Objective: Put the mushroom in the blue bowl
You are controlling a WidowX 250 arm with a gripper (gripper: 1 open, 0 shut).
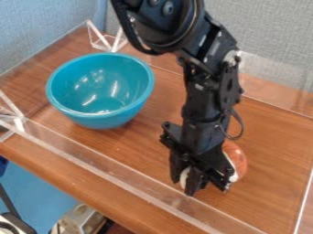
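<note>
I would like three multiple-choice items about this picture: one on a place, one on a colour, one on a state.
1. Where is the mushroom?
A. in the bowl
B. on the table at the gripper
C. outside the clear wall

2. What colour is the bowl?
A. blue
B. red
C. white

3. How is the bowl?
A. tipped over
B. holding the mushroom
C. upright and empty

Answers: 1 B, the mushroom lies low by the gripper, right of the bowl. 2 A, its plastic is glossy bright blue. 3 C, its opening faces up and nothing lies inside.
</note>
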